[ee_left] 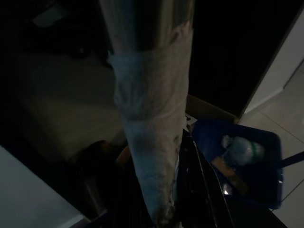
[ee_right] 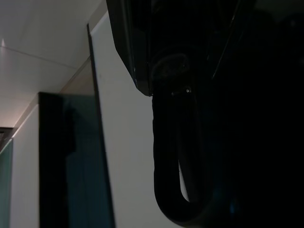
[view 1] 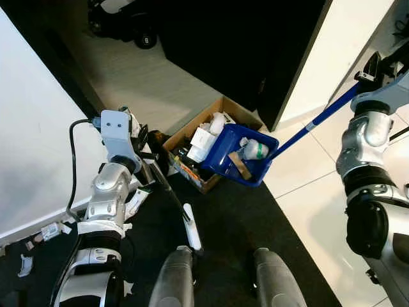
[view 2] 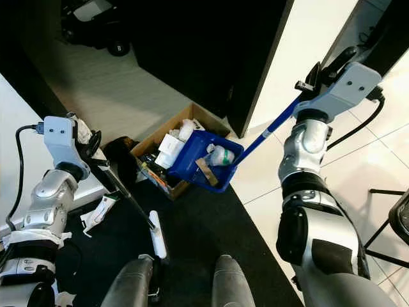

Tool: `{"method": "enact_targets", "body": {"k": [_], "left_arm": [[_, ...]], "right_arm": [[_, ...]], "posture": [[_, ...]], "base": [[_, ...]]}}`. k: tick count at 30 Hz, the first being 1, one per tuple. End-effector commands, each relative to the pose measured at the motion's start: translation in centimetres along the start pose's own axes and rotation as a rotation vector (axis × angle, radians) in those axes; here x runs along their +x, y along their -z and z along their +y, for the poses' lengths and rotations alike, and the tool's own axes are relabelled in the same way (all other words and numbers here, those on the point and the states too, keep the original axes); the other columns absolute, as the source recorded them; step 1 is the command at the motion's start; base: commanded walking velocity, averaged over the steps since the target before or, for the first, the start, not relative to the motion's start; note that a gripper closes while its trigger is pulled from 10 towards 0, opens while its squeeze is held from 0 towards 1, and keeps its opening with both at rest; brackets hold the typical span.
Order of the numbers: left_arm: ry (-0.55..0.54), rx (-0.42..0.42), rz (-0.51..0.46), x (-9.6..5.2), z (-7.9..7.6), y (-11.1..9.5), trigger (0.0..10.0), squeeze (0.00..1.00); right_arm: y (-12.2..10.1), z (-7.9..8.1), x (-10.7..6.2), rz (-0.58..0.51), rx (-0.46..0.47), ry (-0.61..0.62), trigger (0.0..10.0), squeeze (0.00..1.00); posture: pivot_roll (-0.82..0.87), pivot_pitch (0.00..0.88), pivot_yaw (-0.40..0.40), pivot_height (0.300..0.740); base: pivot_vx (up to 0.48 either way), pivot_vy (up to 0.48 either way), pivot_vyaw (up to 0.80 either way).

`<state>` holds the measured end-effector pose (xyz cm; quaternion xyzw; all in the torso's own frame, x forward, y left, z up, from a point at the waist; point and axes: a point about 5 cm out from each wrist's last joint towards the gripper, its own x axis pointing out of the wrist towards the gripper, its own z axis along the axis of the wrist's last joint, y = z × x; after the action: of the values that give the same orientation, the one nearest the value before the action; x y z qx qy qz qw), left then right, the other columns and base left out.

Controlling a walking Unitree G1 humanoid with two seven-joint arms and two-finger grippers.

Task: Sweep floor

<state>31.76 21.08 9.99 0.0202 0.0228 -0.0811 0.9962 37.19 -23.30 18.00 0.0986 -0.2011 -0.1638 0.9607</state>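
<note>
The right tool (view 2: 313, 80) grips the blue dustpan (view 1: 239, 157), holding a bottle (view 1: 254, 149), over a rubbish-filled cardboard box (view 1: 198, 144).

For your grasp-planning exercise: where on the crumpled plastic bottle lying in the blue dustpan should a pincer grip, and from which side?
Grip the plastic bottle across its crumpled middle, coming from above: the blue dustpan walls enclose its sides, while its top lies exposed beside the cardboard scrap.

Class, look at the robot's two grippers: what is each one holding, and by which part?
The right gripper holds the blue dustpan by the top of its long handle. The left gripper holds the broom near the upper end of its stick.
</note>
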Motion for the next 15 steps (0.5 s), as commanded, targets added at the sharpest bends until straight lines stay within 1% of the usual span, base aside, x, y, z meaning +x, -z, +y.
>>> {"method": "enact_targets", "body": {"k": [1,8,10,11,13,15], "left_arm": [[-0.001,0.001,-0.017,0.0,-0.2,-0.1,10.0,0.0],[-0.01,0.002,-0.023,0.1,-0.1,-0.2,10.0,0.0],[-0.017,0.003,-0.025,0.1,0.0,-0.2,10.0,0.0],[-0.017,0.003,-0.025,0.1,0.0,-0.2,10.0,0.0],[-0.021,0.005,-0.027,0.1,0.1,-0.2,10.0,0.0],[-0.022,0.006,-0.028,0.1,0.1,-0.3,10.0,0.0]], "right_arm": [[-0.6,0.6,0.2,-0.047,-0.01,-0.011,10.0,0.0],[-0.6,1.1,0.1,-0.056,-0.04,-0.024,10.0,0.0],[-0.7,1.5,0.2,-0.067,-0.061,-0.031,10.0,0.0],[-0.7,1.5,0.2,-0.067,-0.061,-0.031,10.0,0.0],[-1.0,2.2,0.6,-0.066,-0.058,-0.033,10.0,0.0],[-1.1,2.5,0.7,-0.066,-0.058,-0.034,10.0,0.0]], "posture": [[0.02,0.028,-0.005,0.74],[0.02,0.033,-0.005,0.74],[0.02,0.037,-0.007,0.74],[0.02,0.037,-0.007,0.74],[0.02,0.046,-0.013,0.74],[0.02,0.047,-0.015,0.74]], "base": [[0.0,0.0,0.0],[0.0,0.0,0.0],[0.0,0.0,0.0],[0.0,0.0,0.0],[0.0,0.0,0.0],[0.0,0.0,0.0]]}}
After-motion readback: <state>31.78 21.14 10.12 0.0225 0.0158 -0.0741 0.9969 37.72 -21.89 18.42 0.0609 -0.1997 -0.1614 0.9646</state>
